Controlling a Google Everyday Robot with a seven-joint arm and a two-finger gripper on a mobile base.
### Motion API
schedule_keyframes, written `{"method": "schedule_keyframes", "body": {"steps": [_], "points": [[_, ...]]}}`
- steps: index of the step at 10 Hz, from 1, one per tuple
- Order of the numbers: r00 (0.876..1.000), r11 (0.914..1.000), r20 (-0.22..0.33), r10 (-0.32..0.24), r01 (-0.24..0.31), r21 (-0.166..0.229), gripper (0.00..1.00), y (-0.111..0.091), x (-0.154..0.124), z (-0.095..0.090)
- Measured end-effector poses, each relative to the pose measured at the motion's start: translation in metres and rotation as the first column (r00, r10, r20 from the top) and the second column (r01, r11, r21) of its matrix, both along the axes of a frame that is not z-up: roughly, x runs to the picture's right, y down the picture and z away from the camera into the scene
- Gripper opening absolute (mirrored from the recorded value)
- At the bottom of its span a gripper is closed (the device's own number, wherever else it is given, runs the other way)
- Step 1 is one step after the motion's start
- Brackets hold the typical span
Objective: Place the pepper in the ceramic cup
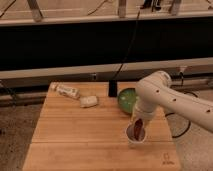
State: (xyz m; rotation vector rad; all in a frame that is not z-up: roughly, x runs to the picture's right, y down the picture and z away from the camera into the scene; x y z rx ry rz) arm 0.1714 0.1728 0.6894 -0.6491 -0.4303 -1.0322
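Observation:
The white ceramic cup [135,137] stands on the wooden table [75,135] at the front right. My gripper [138,122] hangs from the white arm, which reaches in from the right, and sits right over the cup's mouth. It is opening around the dark red pepper [137,129]. The pepper points steeply down, and its lower end is inside the cup.
A green bowl [125,99] sits just behind the cup, partly hidden by the arm. A pale whitish lump [89,101] and a wrapped packet [66,90] lie at the back left. A dark wall with cables runs behind the table.

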Motion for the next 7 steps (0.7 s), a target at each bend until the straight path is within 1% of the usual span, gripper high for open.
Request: {"method": "schedule_keyframes", "body": {"steps": [2,3,4,5,6,7], "points": [[1.000,0.9999,-0.004,0.001,-0.001,0.010,0.80,0.0008,0.0020,0.0015],[1.000,0.9999,-0.005,0.000,0.000,0.016,0.77,-0.0009,0.0008,0.0002],[1.000,0.9998,-0.004,-0.002,0.002,0.018,0.70,-0.0020,-0.0008,-0.0010],[1.000,0.9997,-0.005,-0.005,0.005,0.023,0.60,-0.0029,-0.0013,-0.0015],[1.000,0.9996,-0.005,-0.005,0.006,0.027,0.57,-0.0041,-0.0015,-0.0019],[1.000,0.9995,-0.006,-0.006,0.006,0.031,0.59,-0.0062,-0.0015,-0.0023]]}}
